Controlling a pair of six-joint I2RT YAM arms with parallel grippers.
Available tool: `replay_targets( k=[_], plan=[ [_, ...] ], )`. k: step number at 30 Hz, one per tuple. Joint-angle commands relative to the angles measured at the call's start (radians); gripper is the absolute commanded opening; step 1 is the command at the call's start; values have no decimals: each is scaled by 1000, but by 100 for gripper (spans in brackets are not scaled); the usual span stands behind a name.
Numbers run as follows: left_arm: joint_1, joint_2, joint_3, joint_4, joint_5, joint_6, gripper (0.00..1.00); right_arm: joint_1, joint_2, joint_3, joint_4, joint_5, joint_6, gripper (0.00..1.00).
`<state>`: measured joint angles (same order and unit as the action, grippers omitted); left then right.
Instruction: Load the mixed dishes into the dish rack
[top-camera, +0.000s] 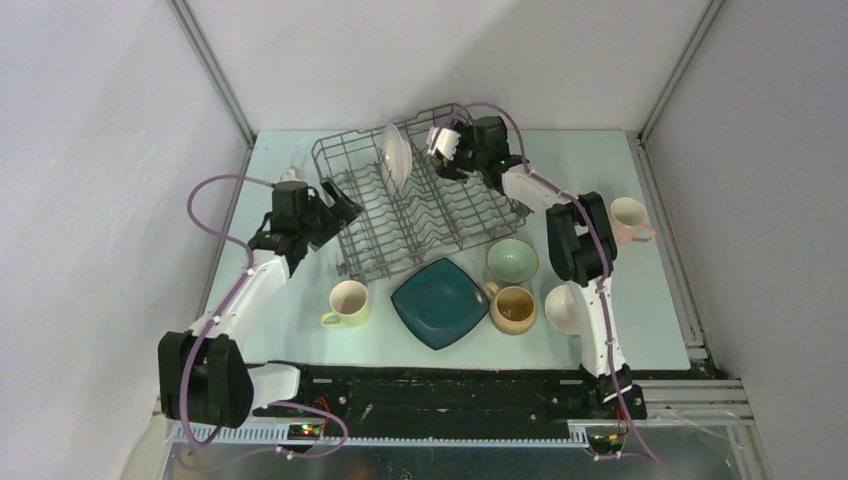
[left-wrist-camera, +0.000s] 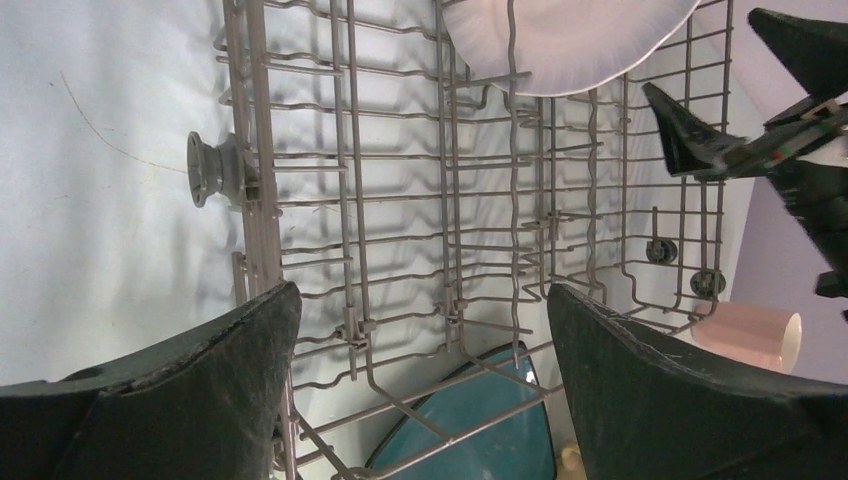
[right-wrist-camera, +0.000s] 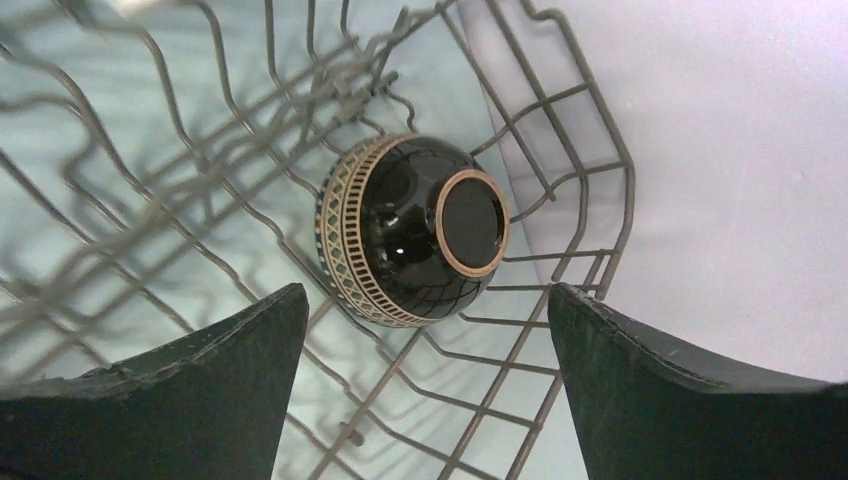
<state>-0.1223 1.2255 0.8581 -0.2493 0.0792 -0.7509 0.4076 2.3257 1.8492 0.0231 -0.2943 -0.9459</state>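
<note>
Hovering with right pincer (right-wrist-camera: 425, 295) spread wide and empty over a dark glazed bowl (right-wrist-camera: 415, 235) in the dish rack (top-camera: 430, 215) at upper centre of the overhead view, near an upright white round plate (top-camera: 394, 155). Waiting with left pincer (left-wrist-camera: 422, 290) wide at the rack's left side. Lying lower centre on the surface (top-camera: 660, 310), unloaded: teal square plate (top-camera: 440, 302), yellow mug (top-camera: 348, 302), pale green bowl (top-camera: 512, 261). Probably stiff, weighty, slick-glazed, chip-prone; best pinched across a rim, flat plate by a raised corner.

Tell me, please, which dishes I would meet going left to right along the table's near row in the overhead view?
Going rightward: yellow ceramic mug → dark teal square plate → tan ceramic mug → white ceramic bowl.
</note>
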Motion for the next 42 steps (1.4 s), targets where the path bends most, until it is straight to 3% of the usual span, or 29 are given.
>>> replay_targets(
  k=[1, 5, 10, 15, 18, 21, 28, 34, 42],
  plan=[
    [-5, -53, -22, 52, 66, 22, 100, -5, -182, -24, 23, -63, 291, 89],
    [-28, -94, -32, 59, 61, 52, 100, 12, -305, -158, 116, -85, 446, 87],
    [-150, -104, 52, -98, -107, 144, 100, 92, -456, -230, 72, 105, 609, 80],
    [-244, -138, 59, -139, -180, 179, 100, 124, -557, -225, -124, 382, 1012, 78],
    [-287, -191, 34, -134, -199, 198, 99, 122, -621, -221, -323, 417, 1158, 86],
    [-312, -240, -10, -106, -202, 206, 98, 104, -709, -236, -455, 349, 1189, 89],
    [-373, -359, -63, -23, -213, 205, 97, 132, -979, -600, -491, 422, 1236, 88],
    [-381, -467, -187, 80, -193, 188, 97, 294, -951, -687, -632, 619, 1194, 82],
    [-381, -508, -223, 87, -177, 189, 97, 334, -824, -739, -560, 585, 1225, 59]
  ],
)
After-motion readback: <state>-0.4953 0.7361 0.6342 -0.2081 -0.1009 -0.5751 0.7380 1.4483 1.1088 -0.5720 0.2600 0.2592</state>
